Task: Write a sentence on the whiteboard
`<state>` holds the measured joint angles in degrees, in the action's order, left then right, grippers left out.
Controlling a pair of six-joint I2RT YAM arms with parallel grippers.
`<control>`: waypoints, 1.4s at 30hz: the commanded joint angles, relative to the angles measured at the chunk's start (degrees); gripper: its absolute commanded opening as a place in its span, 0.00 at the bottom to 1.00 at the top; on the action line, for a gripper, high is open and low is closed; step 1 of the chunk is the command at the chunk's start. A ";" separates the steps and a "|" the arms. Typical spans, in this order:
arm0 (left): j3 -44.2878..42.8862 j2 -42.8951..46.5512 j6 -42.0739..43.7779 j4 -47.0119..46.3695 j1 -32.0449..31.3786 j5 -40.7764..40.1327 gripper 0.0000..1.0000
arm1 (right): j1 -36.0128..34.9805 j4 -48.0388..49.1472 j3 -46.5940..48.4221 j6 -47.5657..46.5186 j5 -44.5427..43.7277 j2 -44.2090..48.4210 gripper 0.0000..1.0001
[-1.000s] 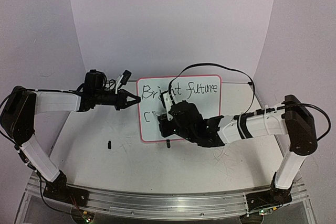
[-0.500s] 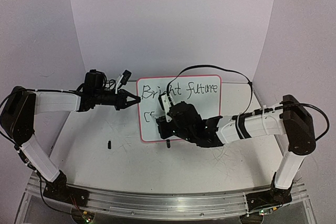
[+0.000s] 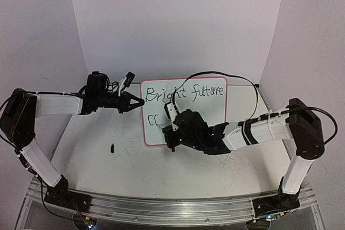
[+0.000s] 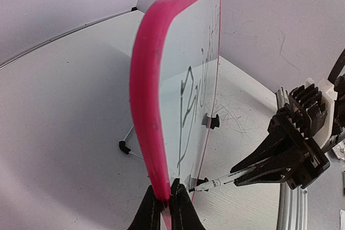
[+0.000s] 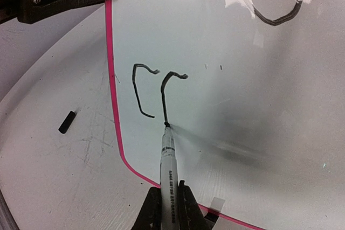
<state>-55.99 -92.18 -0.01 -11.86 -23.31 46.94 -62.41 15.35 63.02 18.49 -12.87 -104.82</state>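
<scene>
Whiteboard (image 3: 207,114): upright, middle of bench (image 3: 108,165); light, stiff, likely tippy | left jaws: clamped on its pink left edge, the sensible hold | right jaws: gripping marker (image 5: 167,157), tip on the sentence (image 3: 186,92), second line

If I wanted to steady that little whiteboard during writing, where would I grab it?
Pinch the whiteboard by its left edge, coming in sideways: it stands propped up and thin, so that edge suits a narrow pinch. The left end effector grips it there.

The left arm (image 3: 56,103) and right arm (image 3: 264,129) have white shells and black joints; a black cable (image 3: 215,74) tops the right pincer (image 5: 168,197).
</scene>
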 commanded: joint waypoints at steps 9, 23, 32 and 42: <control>-1.44 3.15 2.90 -3.49 0.35 -2.11 0.00 | 0.66 1.09 1.99 -1.27 -6.88 1.95 0.00; -1.58 3.18 2.88 -3.45 0.36 -2.11 0.00 | 1.96 1.26 3.73 -2.35 -8.72 2.81 0.00; -1.54 3.16 2.91 -3.52 0.33 -2.12 0.00 | 2.28 1.32 4.13 -2.75 -9.02 3.13 0.00; -1.53 3.15 2.91 -3.47 0.37 -2.06 0.00 | 2.47 1.62 5.05 -3.63 -8.85 2.95 0.00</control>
<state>-55.99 -92.18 -0.01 -11.88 -23.24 46.36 -61.92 15.46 65.29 15.55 -17.26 -103.70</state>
